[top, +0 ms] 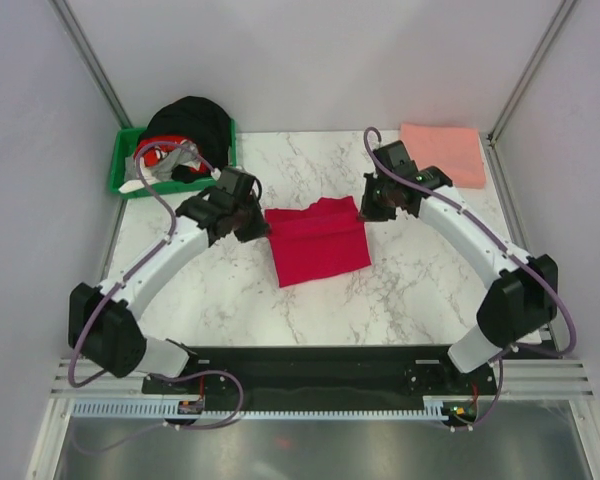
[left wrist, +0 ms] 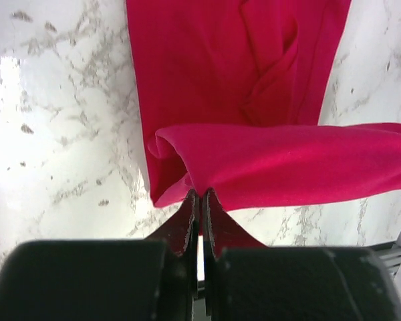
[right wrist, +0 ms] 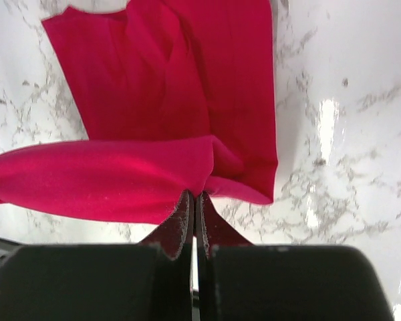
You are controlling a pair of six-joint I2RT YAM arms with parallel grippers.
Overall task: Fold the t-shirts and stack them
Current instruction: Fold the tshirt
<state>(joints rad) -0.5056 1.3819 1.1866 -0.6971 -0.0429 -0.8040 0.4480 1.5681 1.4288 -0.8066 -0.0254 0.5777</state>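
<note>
2 grippers clench the crimson t-shirt: left gripper at its far-left corner, right gripper far-right. Salmon t-shirt lies folded apart.

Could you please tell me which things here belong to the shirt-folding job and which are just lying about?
Part of the job: red t-shirt, mid-table; pink t-shirt, folded at the far right corner; left gripper and right gripper, jaws shut on the red t-shirt.
Also part of the job: green bin, far left; clothes still to be folded, heaped in it. Just lying about: nothing.
</note>
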